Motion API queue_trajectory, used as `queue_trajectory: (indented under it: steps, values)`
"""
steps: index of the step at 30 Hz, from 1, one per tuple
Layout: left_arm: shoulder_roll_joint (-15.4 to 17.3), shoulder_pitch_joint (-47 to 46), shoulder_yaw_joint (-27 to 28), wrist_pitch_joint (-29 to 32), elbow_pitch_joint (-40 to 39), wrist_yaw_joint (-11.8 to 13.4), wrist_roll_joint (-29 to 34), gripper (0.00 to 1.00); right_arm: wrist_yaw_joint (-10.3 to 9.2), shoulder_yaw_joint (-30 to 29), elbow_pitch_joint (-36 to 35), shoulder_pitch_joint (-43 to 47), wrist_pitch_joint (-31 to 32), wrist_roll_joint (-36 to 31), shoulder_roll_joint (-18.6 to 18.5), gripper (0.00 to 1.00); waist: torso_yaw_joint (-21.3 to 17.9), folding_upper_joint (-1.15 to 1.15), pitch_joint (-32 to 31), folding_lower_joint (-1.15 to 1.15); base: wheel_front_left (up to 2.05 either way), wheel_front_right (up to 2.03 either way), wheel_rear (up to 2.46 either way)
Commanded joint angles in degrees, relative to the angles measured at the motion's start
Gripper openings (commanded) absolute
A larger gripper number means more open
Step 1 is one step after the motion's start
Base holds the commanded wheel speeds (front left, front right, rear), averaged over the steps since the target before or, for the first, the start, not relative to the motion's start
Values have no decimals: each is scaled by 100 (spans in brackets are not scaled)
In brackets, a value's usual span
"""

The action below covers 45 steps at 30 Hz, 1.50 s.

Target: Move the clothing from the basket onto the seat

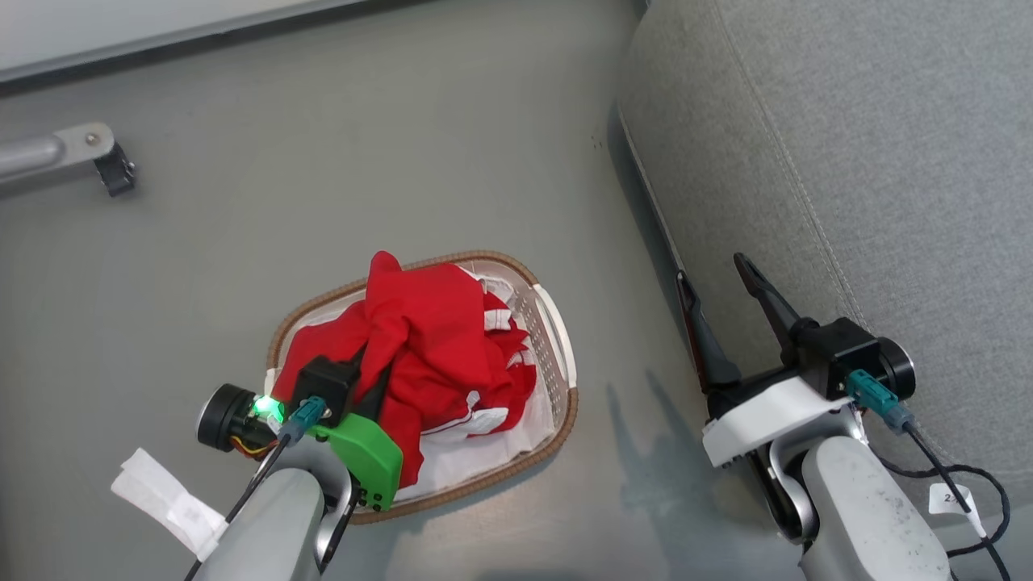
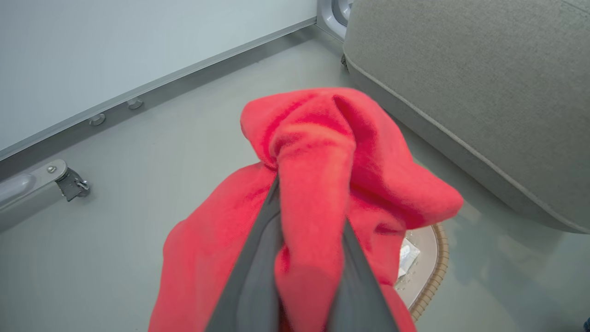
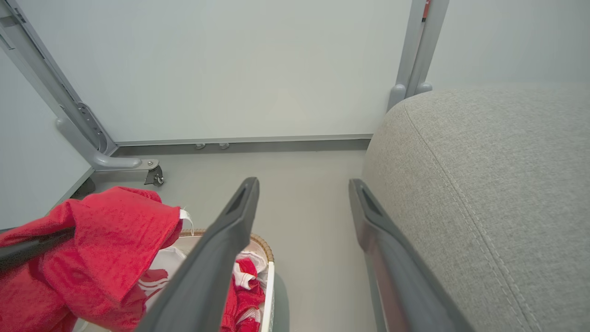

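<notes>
Left hand (image 2: pixel 311 203) closed tight on red clothing (image 1: pixel 428 339); soft bright cloth pinched up in lump above basket (image 1: pixel 565 415). Rest of clothing, with white stripes, heaped in basket on white sheet (image 1: pixel 484 456). Right hand (image 1: pixel 712 269) held wide open, nothing gripped, beside grey seat (image 1: pixel 847 121). Seat cloth woven, seam stitched. Basket set on smooth grey floor (image 1: pixel 363 121); pale wall (image 3: pixel 230 69) seen behind.

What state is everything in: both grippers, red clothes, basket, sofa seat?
left gripper, shut on red garment above the basket.
right gripper, open, holding nothing.
red garment, pinched, partly lifted.
other garment, crumpled in the basket.
basket, upright on the floor.
seat, no clothing on the part shown.
</notes>
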Motion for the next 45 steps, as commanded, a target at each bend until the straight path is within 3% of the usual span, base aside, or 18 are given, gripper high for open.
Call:
queue_trajectory:
  steps: [1,16,32,36,45]
  values:
    - [-36,161,88,-22,-86,32,-23,0,-4,-12,50,143,-13,-59,-25,100,369,0,-655,0,0,0,0]
    - [-500,901,928,-21,-839,-65,-235,0,-4,76,308,925,-13,-120,-23,100,559,0,-1891,0,0,0,0]
    - [-654,584,545,-22,-1718,-122,-803,0,-4,292,337,1252,-13,-202,-22,100,612,0,-2182,0,0,0,0]
    - [-656,532,357,-22,-1802,-124,-918,0,-4,599,258,1077,-13,-236,-19,100,688,0,-2144,0,0,0,0]
    - [-655,453,-131,-22,-1746,-124,-1211,0,-4,1897,360,108,-13,-176,-23,100,986,0,-2019,0,0,0,0]
